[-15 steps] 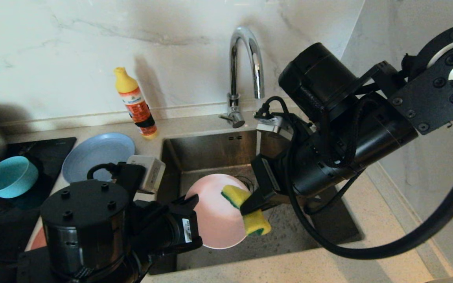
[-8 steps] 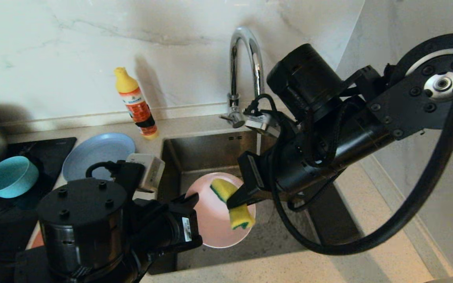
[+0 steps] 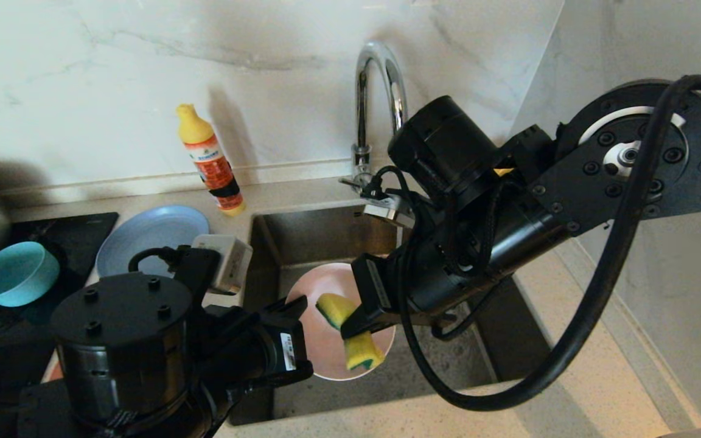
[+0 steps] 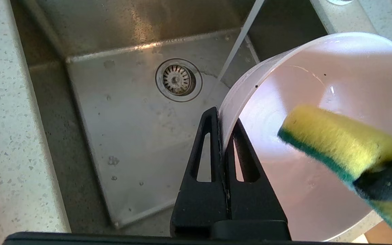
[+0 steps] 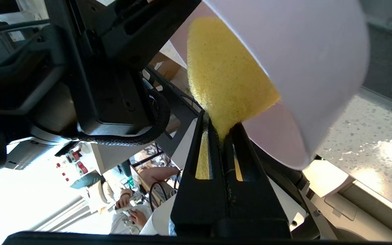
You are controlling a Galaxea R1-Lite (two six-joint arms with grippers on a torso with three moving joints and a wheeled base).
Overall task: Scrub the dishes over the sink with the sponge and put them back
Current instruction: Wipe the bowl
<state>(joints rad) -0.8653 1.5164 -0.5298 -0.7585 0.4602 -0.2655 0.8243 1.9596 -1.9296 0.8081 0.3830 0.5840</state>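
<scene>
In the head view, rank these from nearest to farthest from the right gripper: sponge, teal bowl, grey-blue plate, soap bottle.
1. The sponge, pinched in the right gripper itself, against the pink bowl over the sink.
2. The grey-blue plate, on the counter left of the sink.
3. The soap bottle, against the back wall; close to the plate's distance, hard to separate.
4. The teal bowl, far left.

Soft daylight from the left; long shadows of bottle [image 3: 209, 158] and tap [image 3: 378, 115] on the marble wall [image 3: 83, 91]. Blown-out white background in right wrist view. Glare on pale pink bowl [image 4: 335, 102]; sponge [image 5: 223, 78] slightly blurred.
</scene>
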